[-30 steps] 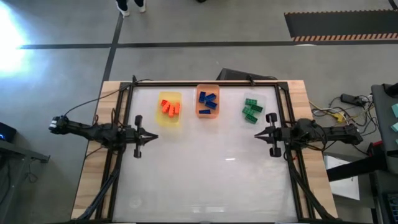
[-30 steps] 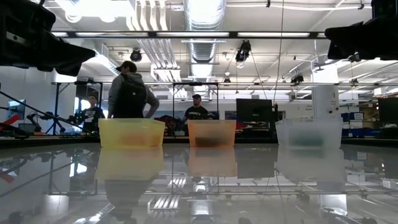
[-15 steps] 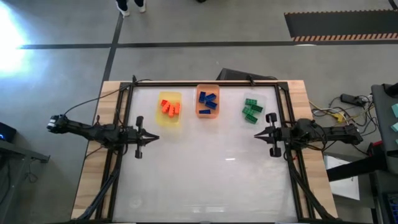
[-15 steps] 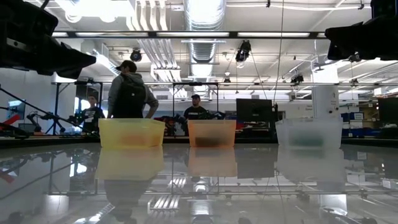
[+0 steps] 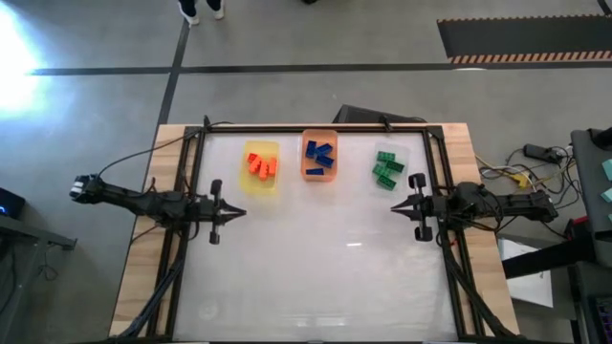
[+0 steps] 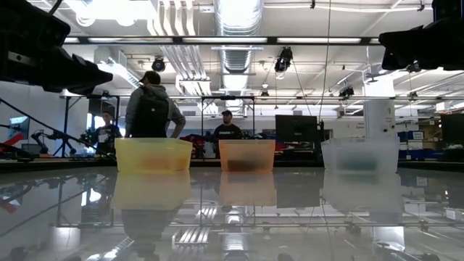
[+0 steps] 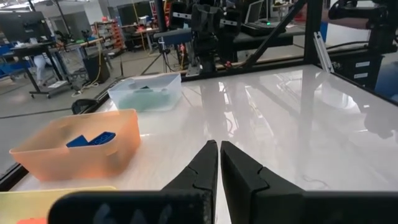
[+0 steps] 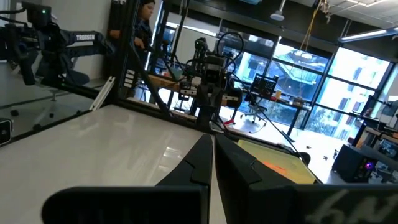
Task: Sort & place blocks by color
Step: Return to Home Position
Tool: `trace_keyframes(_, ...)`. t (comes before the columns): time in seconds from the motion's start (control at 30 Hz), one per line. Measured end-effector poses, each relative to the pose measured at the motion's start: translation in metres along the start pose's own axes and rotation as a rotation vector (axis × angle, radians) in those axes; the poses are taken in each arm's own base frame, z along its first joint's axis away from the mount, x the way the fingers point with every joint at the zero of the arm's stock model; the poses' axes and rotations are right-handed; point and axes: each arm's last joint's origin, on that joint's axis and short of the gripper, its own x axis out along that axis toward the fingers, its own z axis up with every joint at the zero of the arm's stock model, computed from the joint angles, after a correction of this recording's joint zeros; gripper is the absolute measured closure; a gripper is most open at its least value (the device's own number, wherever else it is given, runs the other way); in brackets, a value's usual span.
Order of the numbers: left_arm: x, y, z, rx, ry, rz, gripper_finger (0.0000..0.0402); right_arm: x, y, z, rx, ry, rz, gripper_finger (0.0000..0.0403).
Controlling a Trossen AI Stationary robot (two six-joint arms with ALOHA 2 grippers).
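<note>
Sorted by colour along the far edge of the surface (image 5: pixel 316 277).
In the yellow tray (image 5: pixel 260 184), orange blocks (image 5: pixel 260 164); in the orange tray (image 5: pixel 319 135), blue blocks (image 5: pixel 318 158); in the clear tray (image 5: pixel 404 155), green blocks (image 5: pixel 386 169). Closed and empty: left gripper (image 5: pixel 239 209) near the yellow tray, right gripper (image 5: pixel 393 205) near the clear tray.

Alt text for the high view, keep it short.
Three trays along the white table's far edge: orange blocks in the yellow tray, blue blocks in the orange tray, green blocks in the clear tray. The left gripper and right gripper, both shut, point inward from the sides.
</note>
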Motion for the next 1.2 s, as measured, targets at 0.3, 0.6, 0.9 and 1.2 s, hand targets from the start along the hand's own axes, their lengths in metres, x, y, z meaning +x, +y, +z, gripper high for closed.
trace_keyframes(0.3,0.0016,-0.0007,-0.0022,0.007,0.027,-0.003,0.0398,0.0,0.0,-0.0002,0.0,0.001,0.0,0.0394)
trace_keyframes(0.6,0.003,-0.0013,-0.0042,0.014,0.05,-0.006,0.0398,0.0,0.0,-0.0002,0.0,0.001,0.0,0.0394)
trace_keyframes(0.9,0.0046,-0.002,-0.0065,0.021,0.077,-0.009,0.0398,0.0,0.0,-0.0002,0.0,0.001,0.0,0.0394)
trace_keyframes(1.2,0.0061,-0.0027,-0.0089,0.029,0.104,-0.012,0.0398,0.0,0.0,-0.0001,0.0,0.0,0.0,0.0394)
